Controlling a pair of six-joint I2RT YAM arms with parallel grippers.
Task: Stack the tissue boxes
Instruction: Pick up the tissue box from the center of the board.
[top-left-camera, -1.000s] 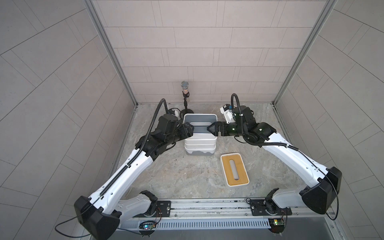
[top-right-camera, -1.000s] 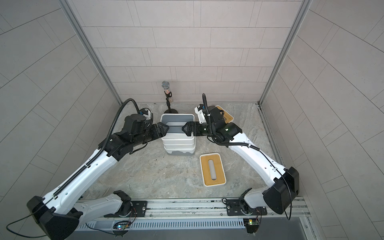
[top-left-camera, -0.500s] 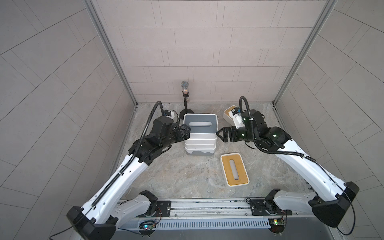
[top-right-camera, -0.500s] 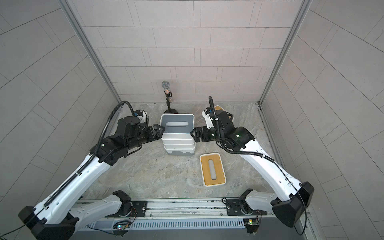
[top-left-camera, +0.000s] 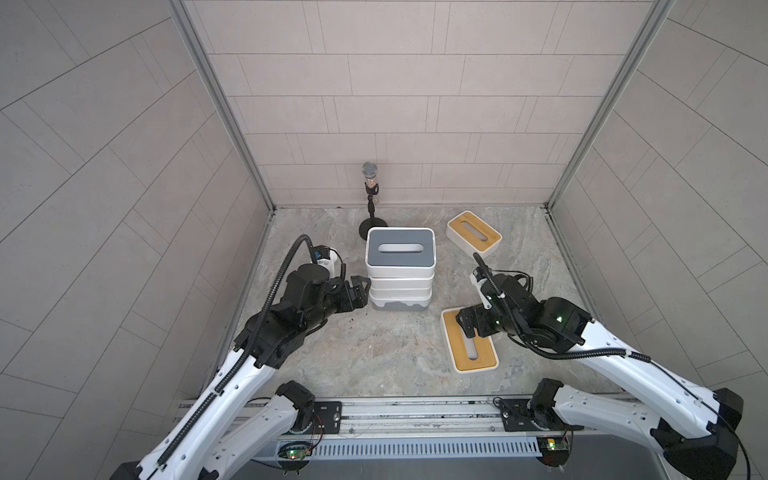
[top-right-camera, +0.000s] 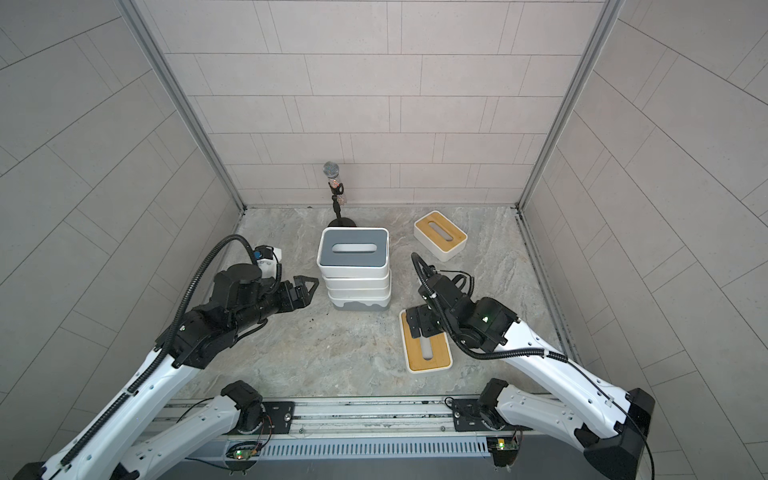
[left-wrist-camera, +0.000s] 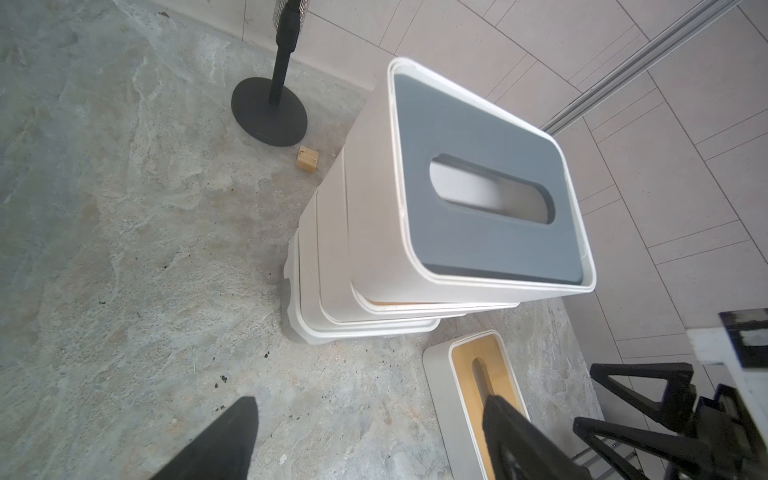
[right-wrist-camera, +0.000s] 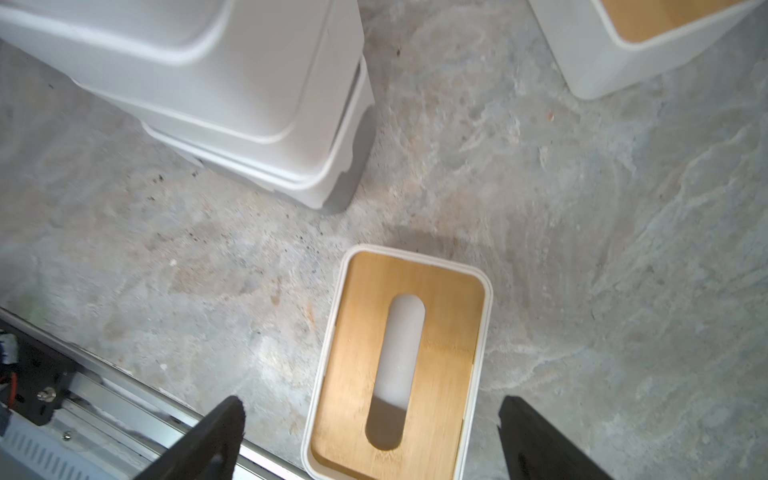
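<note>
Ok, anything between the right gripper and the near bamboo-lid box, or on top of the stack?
Nothing visible. The right gripper hangs open over the near bamboo-lid box, and the grey lid topping the stack is bare.

In both top views, at frame centre, the stack (top-left-camera: 400, 286) conceals the lids of its lower boxes and the near part of the stand base (top-left-camera: 368, 230). Right of centre, the right gripper (top-left-camera: 467, 326) covers the far end of the near tan box (top-left-camera: 484, 355). In the right wrist view, the frame edge cuts off the stack and the far tan box (right-wrist-camera: 623, 54); both are slightly blurred.
</note>
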